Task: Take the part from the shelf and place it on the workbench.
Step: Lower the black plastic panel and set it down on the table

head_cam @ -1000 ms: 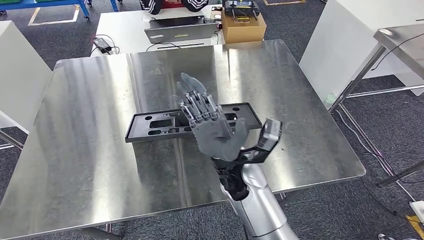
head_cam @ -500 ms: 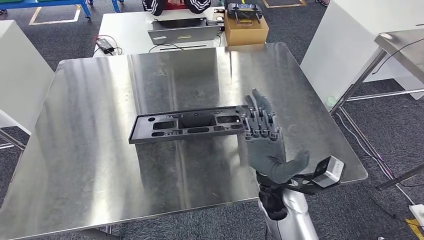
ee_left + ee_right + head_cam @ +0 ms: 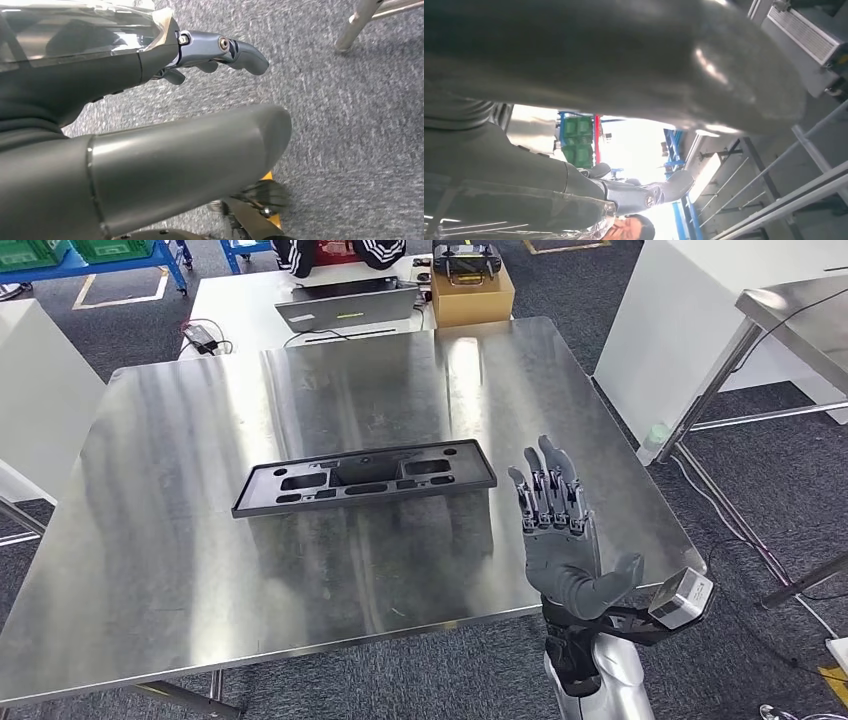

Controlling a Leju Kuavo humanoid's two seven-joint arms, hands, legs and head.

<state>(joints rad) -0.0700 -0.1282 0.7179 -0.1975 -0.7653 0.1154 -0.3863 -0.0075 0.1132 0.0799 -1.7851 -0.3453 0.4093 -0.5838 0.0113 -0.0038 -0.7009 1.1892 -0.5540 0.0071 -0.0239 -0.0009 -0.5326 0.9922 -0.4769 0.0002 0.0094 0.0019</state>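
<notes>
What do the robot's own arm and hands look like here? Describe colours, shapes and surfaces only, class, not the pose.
In the head view the right hand has a matte grey palm and thumb, with darker, segmented metal fingers. A black wrist section joins it to a shiny silver, rounded forearm, and a small silver box sits beside the wrist. The left hand shows a thick smooth grey thumb and a bluish metal finger.

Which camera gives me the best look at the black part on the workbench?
The head view: the black part lies whole and flat on the workbench. Both wrist views show hand covers and surroundings instead.
</notes>
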